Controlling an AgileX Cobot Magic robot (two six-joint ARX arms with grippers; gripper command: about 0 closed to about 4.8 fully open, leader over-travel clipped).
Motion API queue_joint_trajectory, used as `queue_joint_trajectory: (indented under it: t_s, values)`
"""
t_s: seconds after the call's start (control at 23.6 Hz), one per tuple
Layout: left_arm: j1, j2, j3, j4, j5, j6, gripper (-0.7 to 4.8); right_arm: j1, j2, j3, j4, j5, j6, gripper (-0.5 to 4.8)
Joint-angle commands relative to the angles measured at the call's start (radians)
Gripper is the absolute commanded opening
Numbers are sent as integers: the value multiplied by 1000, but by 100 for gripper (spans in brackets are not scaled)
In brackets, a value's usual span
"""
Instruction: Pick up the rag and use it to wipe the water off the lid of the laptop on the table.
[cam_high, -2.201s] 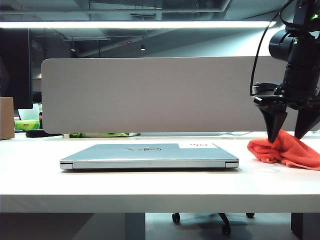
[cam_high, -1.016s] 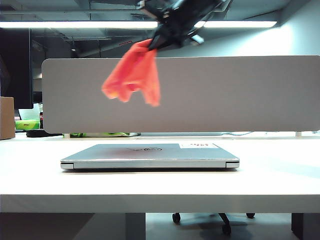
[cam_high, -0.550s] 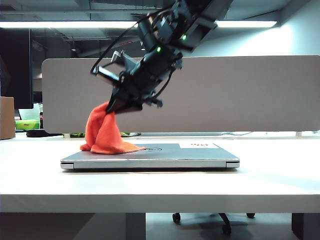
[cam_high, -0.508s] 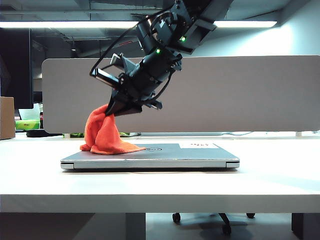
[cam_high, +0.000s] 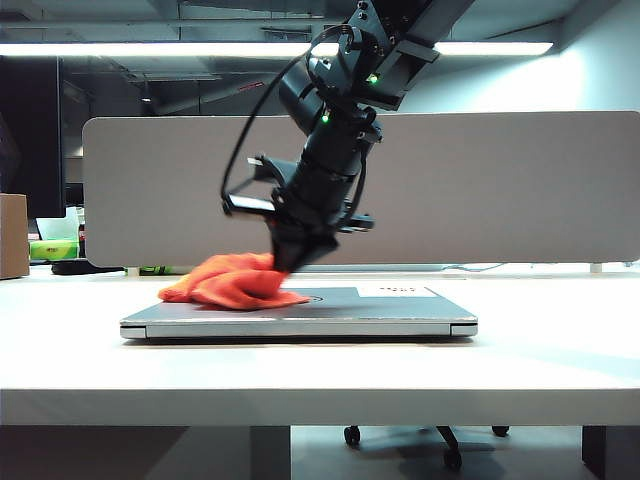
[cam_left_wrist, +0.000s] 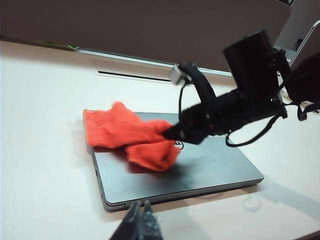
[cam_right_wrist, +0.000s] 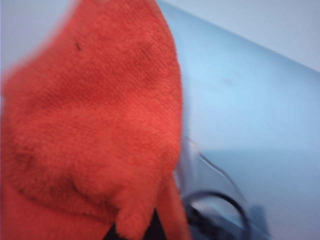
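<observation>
I see my right gripper (cam_high: 291, 262) pinching the rag (cam_high: 232, 282) on the lid (cam_left_wrist: 210, 167) (logo (cam_right_wrist: 216, 216) at five o'clock); left gripper (cam_left_wrist: 140, 225) pressed together, apart.

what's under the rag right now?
The rag, pinched by the right gripper, lies on the laptop lid, overhanging its edge. Any water beneath is covered.

Ext cam low, front-on; left wrist cam high, oblique; right wrist close-up; all share laptop (cam_high: 298, 312).

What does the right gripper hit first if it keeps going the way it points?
The right gripper, shut on the rag, points steeply down; it would likely press that rag onto the lid.
</observation>
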Motion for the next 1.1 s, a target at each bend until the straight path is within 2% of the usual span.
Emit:
queue_joint_trajectory:
  t_s: [0.04,0.08,0.25,0.38,0.72,1.1]
  values:
    - [1,1,3,12,2,4,-5,-2,-28,3,-91,232,-92,-7]
    - [1,1,3,13,2,4,-5,-3,-44,3,-105,303,-123,-7]
    - [1,1,3,12,2,4,-5,-10,-95,3,-129,468,-172,-7]
    - [1,1,3,12,2,4,-5,-25,-137,3,-145,558,-184,-6]
    - [1,1,3,12,2,4,-5,-97,-264,3,-138,579,-208,-6]
    - [1,0,3,13,2,4,-5,-108,-229,3,-83,445,-220,-7]
